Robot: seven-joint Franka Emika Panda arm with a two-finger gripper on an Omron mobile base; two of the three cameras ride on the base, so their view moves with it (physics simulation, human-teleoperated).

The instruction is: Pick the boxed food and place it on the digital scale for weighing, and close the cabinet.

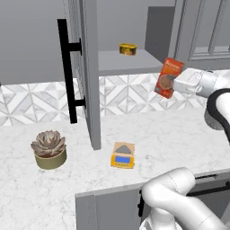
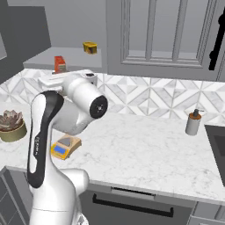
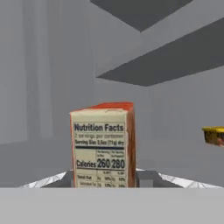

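Note:
The boxed food [image 1: 168, 77], a red-orange carton with a dark picture, hangs tilted in the air just in front of the open cabinet's shelf, with my gripper [image 1: 176, 84] shut on it from the right. Its nutrition panel [image 3: 103, 146] faces the hand view, and the carton's top [image 2: 59, 64] rises behind my arm. The digital scale [image 1: 123, 155] [image 2: 65, 146] lies flat on the counter, below and left of the carton. The cabinet door [image 1: 88, 67] stands wide open, its black bar handle [image 1: 67, 72] facing left.
A squat yellow tin [image 1: 127, 49] [image 2: 90, 47] [image 3: 214, 135] sits on the cabinet shelf. A potted succulent [image 1: 48, 149] [image 2: 11, 125] stands left of the scale. A small grey soap dispenser stands at the counter's right. A closed appliance front [image 1: 108, 206] sits below.

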